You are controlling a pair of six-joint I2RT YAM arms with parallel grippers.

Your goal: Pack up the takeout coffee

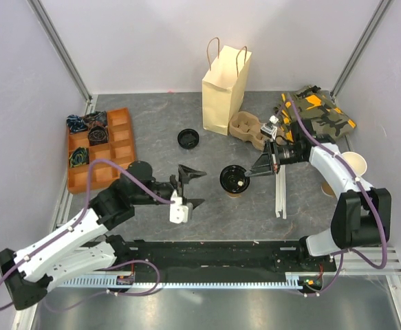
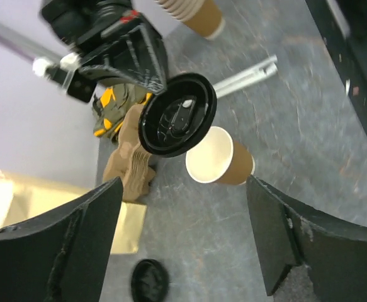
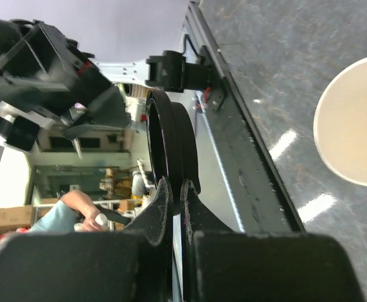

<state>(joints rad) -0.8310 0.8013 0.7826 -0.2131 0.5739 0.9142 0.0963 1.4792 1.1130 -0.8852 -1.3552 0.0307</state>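
Fingers (image 3: 152,217) of the right hand (image 1: 252,173) are pressed together on the rim of a round black plastic lid (image 1: 233,179). From the wrist view the lid shows edge-on between them. Lid is off its cup. The small brown paper cup (image 2: 224,165) stands upright on the grey stone-look table (image 1: 152,117), mouth open, pale inside. Seen from above it sits under the lid, with only a brown sliver showing at the near edge. The lid does not touch the cup's rim. Both parts are mid-table, outside the bag.

Left hand (image 1: 201,187) faces the cup from the left, its fingers spread wide apart, gripping nothing. Bare table lies between it and the cup.

Behind the cup a tan paper bag with twisted handles (image 1: 222,89) stands upright near the back of the table, mouth up. Just right of its foot lies a brown moulded-pulp cup carrier (image 1: 245,129). Left of its foot a loose black lid (image 1: 188,138) lies flat by itself.

Far right corner: camouflage-print cloth with orange patches (image 1: 318,113). Beside the right arm: stack of brown paper cups with pale insides (image 1: 355,165). A white strip (image 1: 280,196) lies on the table just nearer than the right hand.

Left edge: orange plastic compartment tray (image 1: 123,148), with dark crumpled packets (image 1: 90,127) in its far-left compartments.
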